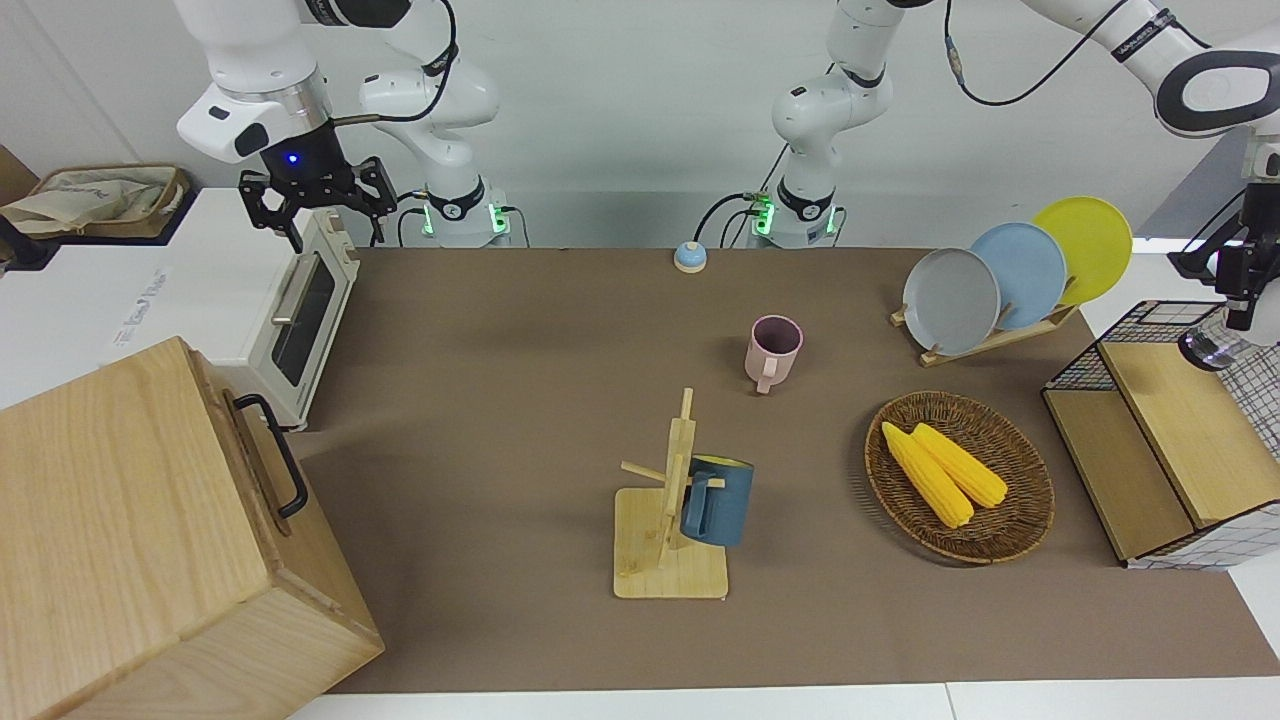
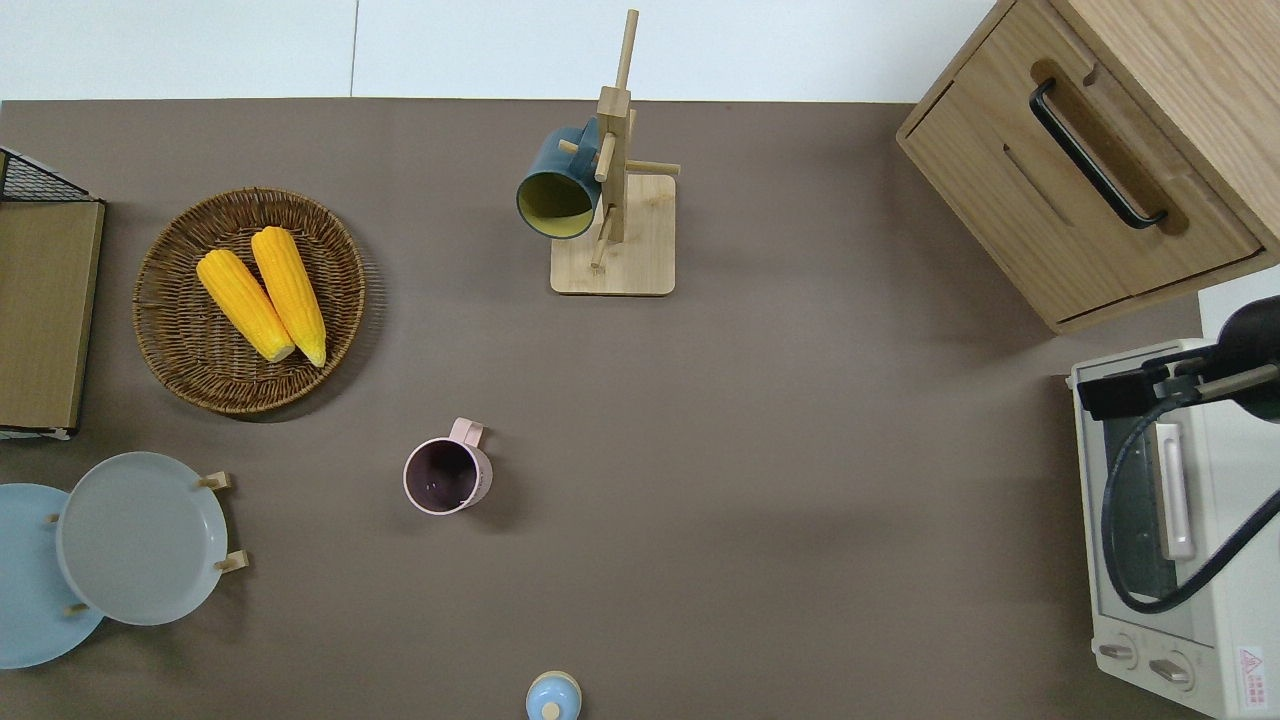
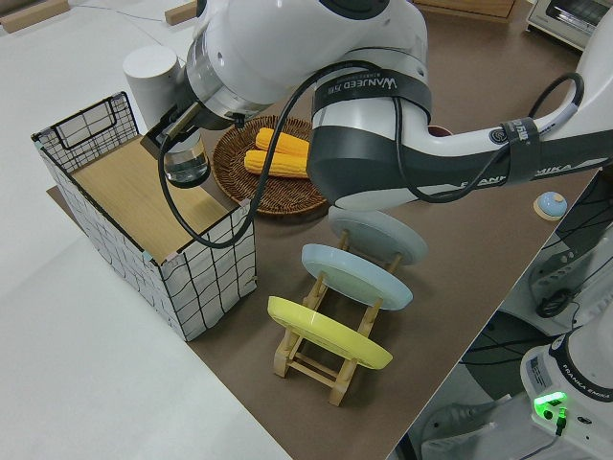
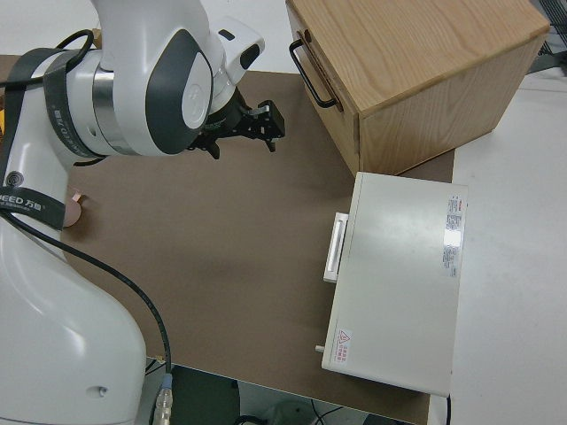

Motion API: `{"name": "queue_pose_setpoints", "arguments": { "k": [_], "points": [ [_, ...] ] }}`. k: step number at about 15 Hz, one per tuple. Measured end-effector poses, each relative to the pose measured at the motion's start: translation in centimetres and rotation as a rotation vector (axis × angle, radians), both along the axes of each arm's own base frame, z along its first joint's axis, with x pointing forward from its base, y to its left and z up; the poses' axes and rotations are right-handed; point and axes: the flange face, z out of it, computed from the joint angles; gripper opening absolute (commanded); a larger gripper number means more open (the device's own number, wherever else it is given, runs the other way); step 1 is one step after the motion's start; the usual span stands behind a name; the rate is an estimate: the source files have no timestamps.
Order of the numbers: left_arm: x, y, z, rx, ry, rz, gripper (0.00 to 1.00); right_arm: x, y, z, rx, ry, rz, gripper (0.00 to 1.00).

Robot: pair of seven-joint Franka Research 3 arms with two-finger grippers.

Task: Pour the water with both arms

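My right gripper (image 1: 312, 205) hung spread and empty; left unreadable. I judged the pink mug (image 1: 772, 350), mid-worktop, needed a square approach.

The pink mug (image 1: 772, 351) stands on a brown surface (image 1: 500, 400). A dark blue mug (image 1: 717, 502) (yellow inside) hangs on pale wood. Yellow corn (image 1: 942, 470) lies in brown wicker.

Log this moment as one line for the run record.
right gripper: open, empty | left gripper: unclear | pink cup: upright on table | blue cup: on rack
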Motion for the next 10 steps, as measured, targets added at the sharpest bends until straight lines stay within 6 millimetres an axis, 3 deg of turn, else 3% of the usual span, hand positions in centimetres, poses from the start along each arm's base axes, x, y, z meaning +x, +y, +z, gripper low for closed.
{"name": "queue_pose_setpoints", "arguments": {
  "k": [4, 10],
  "points": [
    [0.7, 1.8, -2.5, 0.036, -0.046, -0.016, 0.00, 0.0, 0.0, 0.0, 0.000, 0.000, 0.000, 0.992],
    [2.3, 2.9, -6.0, 0.046, -0.080, -0.072, 0.00, 0.0, 0.0, 0.0, 0.000, 0.000, 0.000, 0.992]
  ]
}}
